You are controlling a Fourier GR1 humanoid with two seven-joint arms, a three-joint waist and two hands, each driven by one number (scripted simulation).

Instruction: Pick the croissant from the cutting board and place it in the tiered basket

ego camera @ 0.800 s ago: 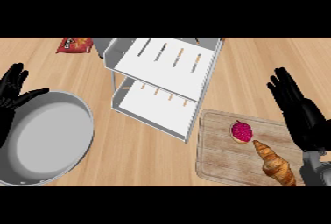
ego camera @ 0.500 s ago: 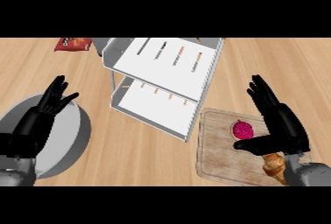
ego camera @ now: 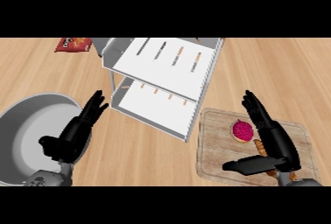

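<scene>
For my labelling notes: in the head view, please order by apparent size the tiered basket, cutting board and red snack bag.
1. tiered basket, largest
2. cutting board
3. red snack bag, smallest, cut off by the top edge

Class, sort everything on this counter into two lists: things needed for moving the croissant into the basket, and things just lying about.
Needed:
golden-brown croissant
pale wooden cutting board
white two-tier basket
black right hand

Lying about:
grey round metal pan
red snack packet
pink-red cut fruit
black left hand
</scene>
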